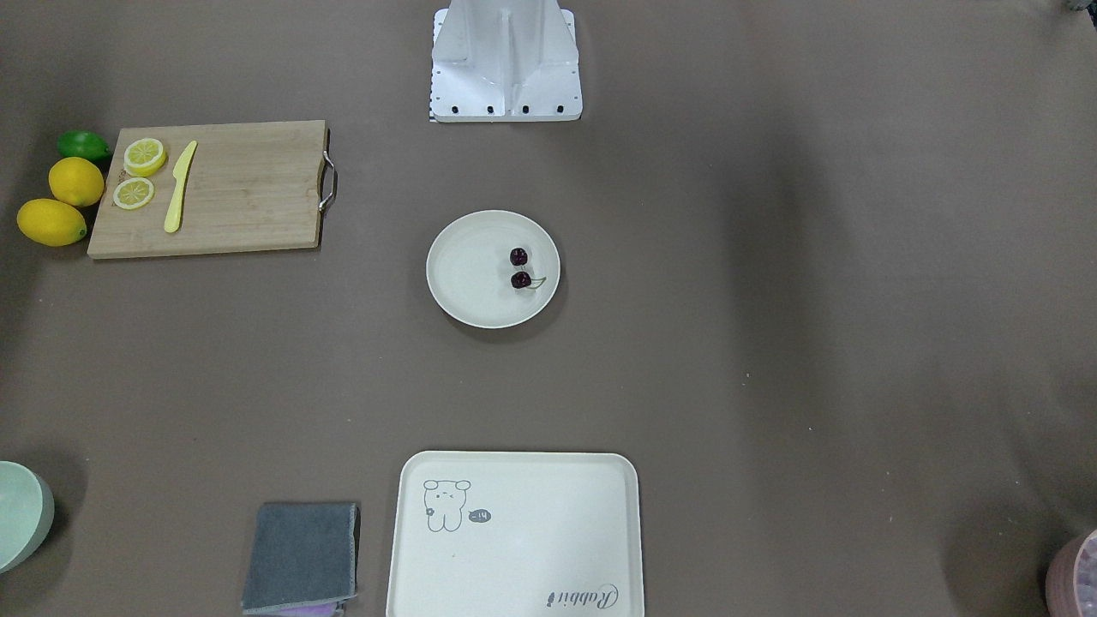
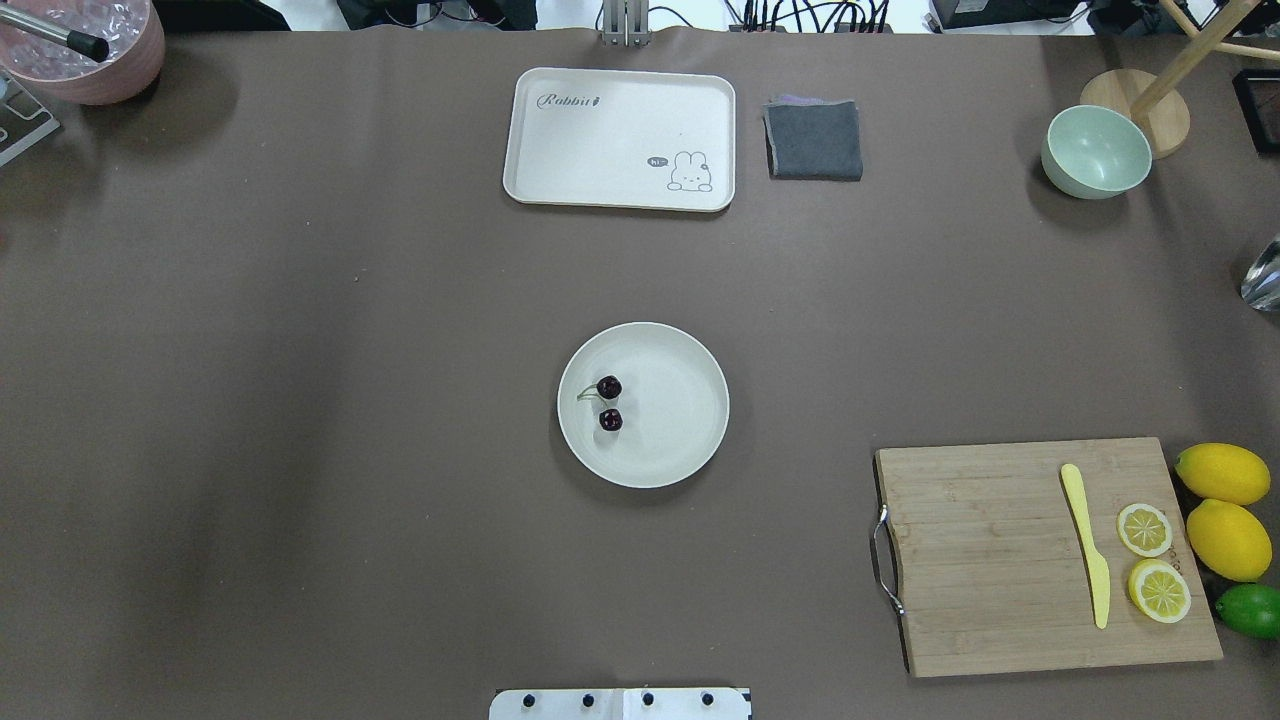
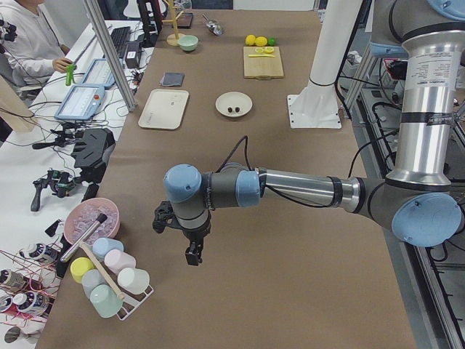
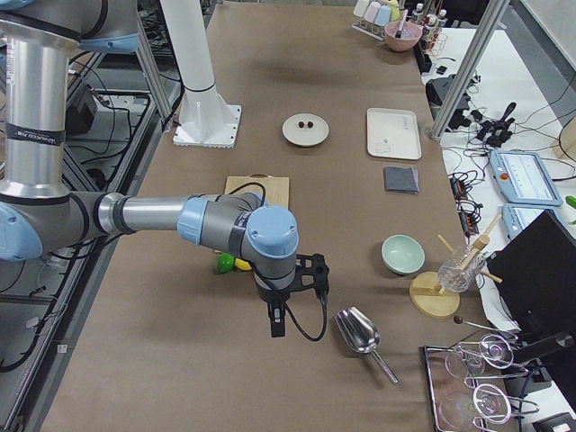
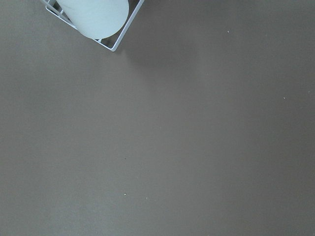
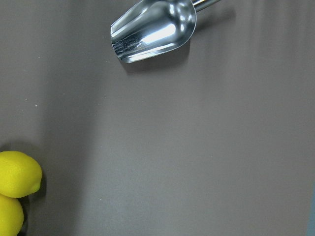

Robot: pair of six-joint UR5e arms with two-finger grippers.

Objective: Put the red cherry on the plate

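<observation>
You are seeing the red cherry (image 1: 519, 268) lying inside the plate (image 1: 458, 278), toward one edge, while the left gripper (image 3: 192, 256) and right gripper (image 4: 277, 326) are hanging far off at the table's ends — whether either is open or holding anything you cannot tell — so a careless sweep past the plate is risking rolling it out.

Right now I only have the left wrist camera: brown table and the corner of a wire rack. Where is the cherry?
Observer: The red cherry already lies on the plate at mid-table, on the half toward the robot's left.
Operator: Where is my left gripper, then?
Observer: The left gripper hangs near the cup rack, far from the plate. I see it only from the side, so I cannot tell whether it is open or shut.
Operator: And the right?
Observer: The right gripper hangs beside a metal scoop at the opposite end. Again I cannot tell its state.
</observation>
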